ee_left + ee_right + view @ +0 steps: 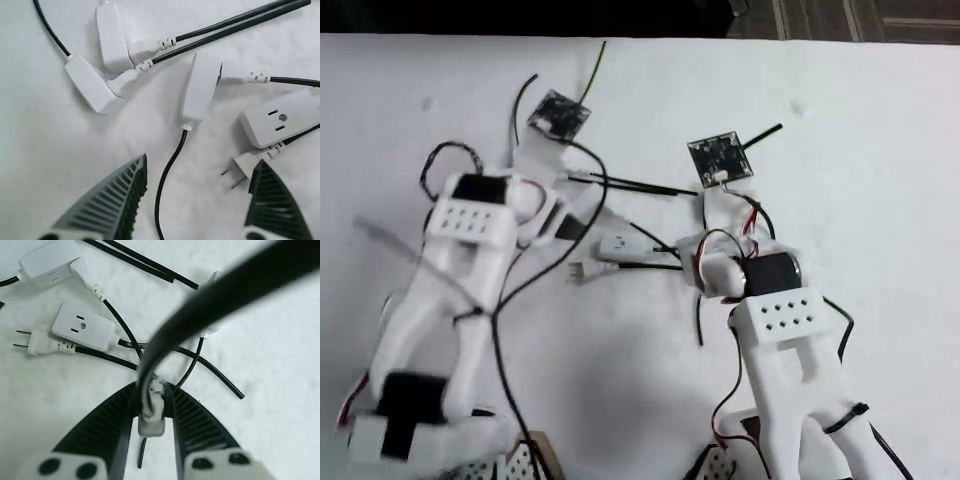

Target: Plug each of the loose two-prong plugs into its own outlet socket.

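L gripper: jaws spread wide, nothing btw the pads, over the white table. Loose plug, both prongs bare, lies just beside the tip of one ribbed finger, prongs pointing in toward the gap btw the jaws. Open-face socket sits just beyond that plug, close to its cord end, slots facing up. Straight ahead of the gap is a 2nd socket block, lying on its side. Its thin black cord runs back thru the gap btw the jaws. Farther ahead, toward the other finger's side, are 2 more white blocks. Each has a plug that looks seated in it.

R gripper: jaws pinched on a white plug body, held lengthwise btw the pads. Prongs hidden, so can't tell which way they face. Its thick black cord rises from the grip and passes close by the camera. Loose plug and open-face socket lie ahead of the R jaws, off to one side, apart from them. More black cords cross the table btw them and the jaws.
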Tool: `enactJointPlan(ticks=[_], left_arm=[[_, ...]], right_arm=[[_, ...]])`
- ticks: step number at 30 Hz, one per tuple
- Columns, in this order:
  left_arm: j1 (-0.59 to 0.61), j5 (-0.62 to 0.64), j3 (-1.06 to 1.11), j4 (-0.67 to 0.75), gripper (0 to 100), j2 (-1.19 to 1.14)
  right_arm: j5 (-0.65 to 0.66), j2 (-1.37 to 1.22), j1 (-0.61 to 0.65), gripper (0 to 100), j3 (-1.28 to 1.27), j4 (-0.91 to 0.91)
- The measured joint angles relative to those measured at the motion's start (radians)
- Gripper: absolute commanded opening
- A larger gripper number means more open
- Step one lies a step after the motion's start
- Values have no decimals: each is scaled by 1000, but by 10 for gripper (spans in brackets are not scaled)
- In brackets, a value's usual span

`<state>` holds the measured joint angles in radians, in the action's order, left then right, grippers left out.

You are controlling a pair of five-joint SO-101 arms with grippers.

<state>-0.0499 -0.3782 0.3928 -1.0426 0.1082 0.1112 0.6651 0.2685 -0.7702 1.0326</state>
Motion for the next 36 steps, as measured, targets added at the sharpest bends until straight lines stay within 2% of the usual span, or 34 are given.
enactJointPlan(ticks=[8,13,18,24,29,36], left_arm=[[-110,-14,-41,0,332,-117],[-180,-91,-100,0,332,-226],[-195,-117,-221,9,330,-384],[-203,-201,-347,9,327,-523],[-209,-213,-439,-6,253,-620],[-261,-311,-523,-127,123,-666]], right_arm=[[0,0,-3,17,0,0],[0,0,-69,17,12,0],[0,0,-124,17,23,0],[0,0,-129,17,23,0],[0,0,-127,17,23,0],[0,0,-127,17,23,0]])
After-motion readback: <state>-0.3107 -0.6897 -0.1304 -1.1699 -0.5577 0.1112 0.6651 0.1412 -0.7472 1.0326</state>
